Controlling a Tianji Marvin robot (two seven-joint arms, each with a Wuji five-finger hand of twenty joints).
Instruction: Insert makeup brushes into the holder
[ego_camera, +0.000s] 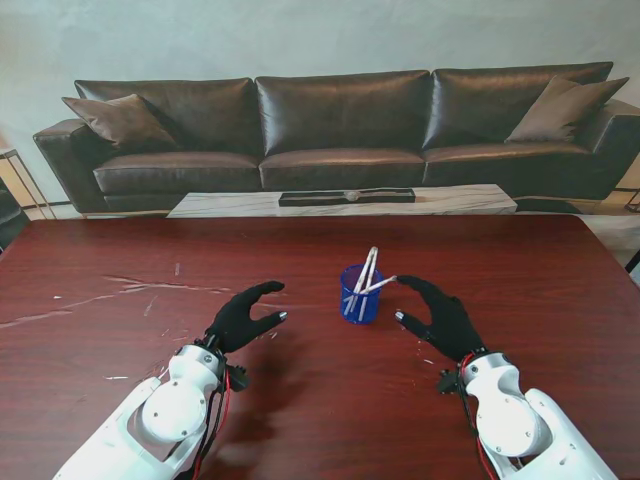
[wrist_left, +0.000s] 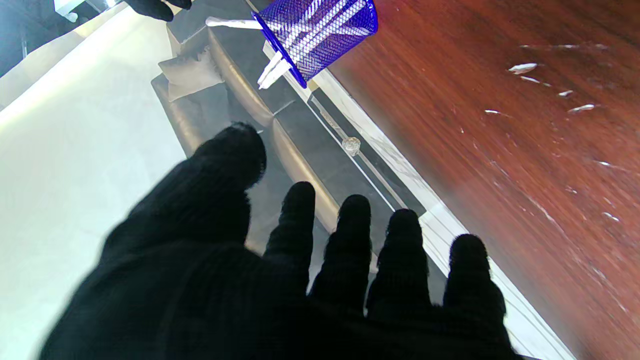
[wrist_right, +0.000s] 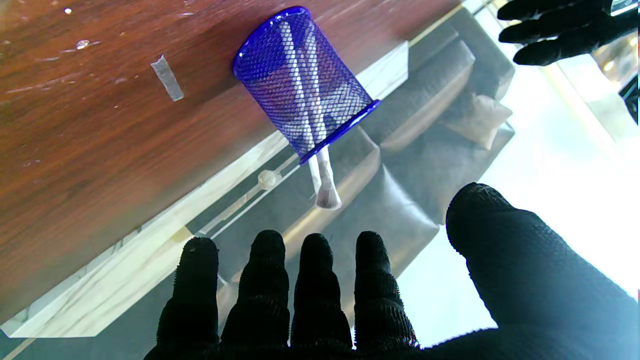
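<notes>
From the stand, the blue mesh holder (ego_camera: 359, 293) is standing upright on the table (ego_camera: 120, 400) between both hands, with white makeup brushes (ego_camera: 367, 275) leaning inside it. The left hand (ego_camera: 243, 316) is hovering beside it, released and holding nothing. The right hand (ego_camera: 440, 316) is also spread and empty; its fingertip is looking very near one brush handle.

The left wrist view is showing spread fingers (wrist_left: 350, 235) and the holder (wrist_left: 320, 30) well ahead.

The right wrist view is showing the same: free fingers (wrist_right: 315, 280), brushes (wrist_right: 322, 180) sticking out of the holder (wrist_right: 305, 80). I judge the hand should be pulling away gently, so no handle is being tipped.
</notes>
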